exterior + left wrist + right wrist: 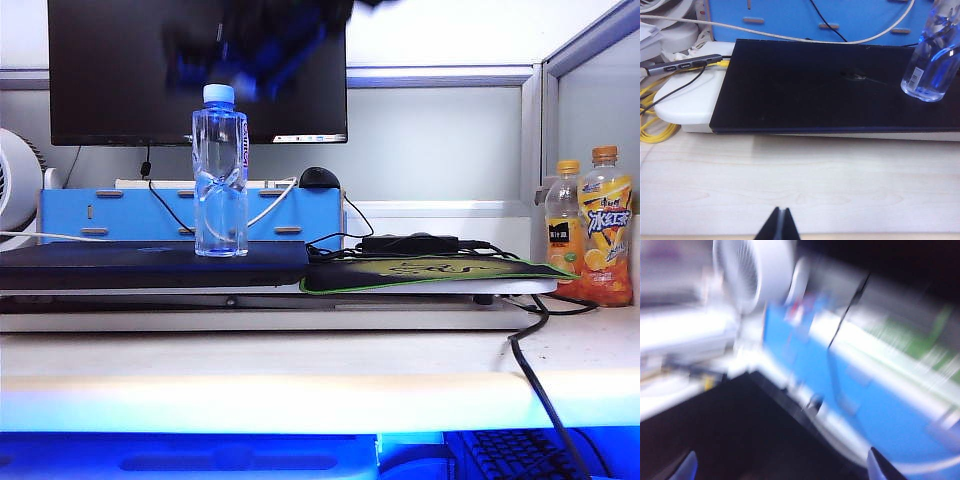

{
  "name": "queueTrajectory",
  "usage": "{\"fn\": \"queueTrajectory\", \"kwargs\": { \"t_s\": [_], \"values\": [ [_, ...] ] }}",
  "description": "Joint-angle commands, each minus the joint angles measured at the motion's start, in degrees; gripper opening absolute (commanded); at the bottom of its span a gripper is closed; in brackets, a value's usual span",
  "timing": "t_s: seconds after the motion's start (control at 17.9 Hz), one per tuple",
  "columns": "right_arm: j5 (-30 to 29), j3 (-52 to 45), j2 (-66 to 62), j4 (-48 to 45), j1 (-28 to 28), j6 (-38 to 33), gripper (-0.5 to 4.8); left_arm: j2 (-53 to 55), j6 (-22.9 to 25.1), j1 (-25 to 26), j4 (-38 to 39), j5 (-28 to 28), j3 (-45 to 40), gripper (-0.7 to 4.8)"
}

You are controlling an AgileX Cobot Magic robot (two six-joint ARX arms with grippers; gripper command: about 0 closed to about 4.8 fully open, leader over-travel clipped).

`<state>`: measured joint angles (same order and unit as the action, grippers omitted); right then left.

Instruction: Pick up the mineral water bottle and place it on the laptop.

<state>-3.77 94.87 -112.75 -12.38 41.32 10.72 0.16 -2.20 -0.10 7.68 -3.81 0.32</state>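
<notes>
The mineral water bottle (220,172) stands upright on the closed laptop (150,264), near the laptop's right end in the exterior view, its base resting on the dark lid. Nothing grips it. In the left wrist view the lower part of the bottle (932,55) shows at one corner of the lid (815,85), clear and ribbed, with a strip of label facing the camera.

The right gripper (260,45) hangs above the bottle as a dark blue motion-blurred shape in front of the black monitor (110,80), clear of the white cap. In the right wrist view, which is heavily smeared, its two fingertips (880,467) sit far apart at opposite edges of the frame, so the jaws are spread wide with nothing between them (782,467). That view also takes in a white fan (755,270) and the blue desk organizer (855,395).

The left gripper (779,225) hovers low over the pale wooden desk (800,180), in front of the laptop and well apart from the bottle. Its dark fingertips meet in a narrow point, pressed together and holding nothing.

Beside the laptop lies a black mouse pad with green edging (430,272). Two orange juice bottles (592,225) stand at the far right. A white stand (690,100) carries the laptop's end, with a grey USB hub (682,64) and yellow cable (652,127) nearby.
</notes>
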Motion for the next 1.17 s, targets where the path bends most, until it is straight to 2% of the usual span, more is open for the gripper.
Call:
{"fn": "queueTrajectory", "kwargs": {
  "t_s": [0.06,0.22,0.34,0.45,0.56,0.67,0.84,1.17],
  "values": [
    [1.22,0.33,5.9,-1.18,0.0,0.22,4.68,-0.11,0.04,0.0,-0.42,-0.07,0.09,-0.02],
    [3.91,0.33,13.55,-0.61,-0.02,0.42,4.66,-0.11,0.04,0.02,-0.44,-0.07,0.09,-0.02],
    [8.0,0.33,20.76,2.4,-0.09,3.96,3.94,-0.11,0.04,0.0,-0.44,-0.07,0.09,-0.02],
    [13.16,0.33,29.55,5.86,-0.07,5.03,2.5,-0.11,0.04,0.0,-0.44,-0.07,0.09,-0.02],
    [14.21,0.31,38.97,11.56,0.0,5.05,0.68,-0.11,0.04,0.0,-0.42,-0.07,0.09,-0.02],
    [14.21,0.31,47.87,19.04,-0.02,6.1,-0.03,-0.11,0.04,0.0,-0.44,-0.07,0.09,-0.02],
    [15.45,0.31,57.42,27.95,0.0,8.72,-0.01,-0.11,0.04,0.0,-0.44,-0.07,0.09,-0.02],
    [20.83,0.31,73.59,37.53,-0.02,9.07,-0.01,-0.11,0.04,0.02,-0.44,-0.07,0.09,-0.02]
  ]
}}
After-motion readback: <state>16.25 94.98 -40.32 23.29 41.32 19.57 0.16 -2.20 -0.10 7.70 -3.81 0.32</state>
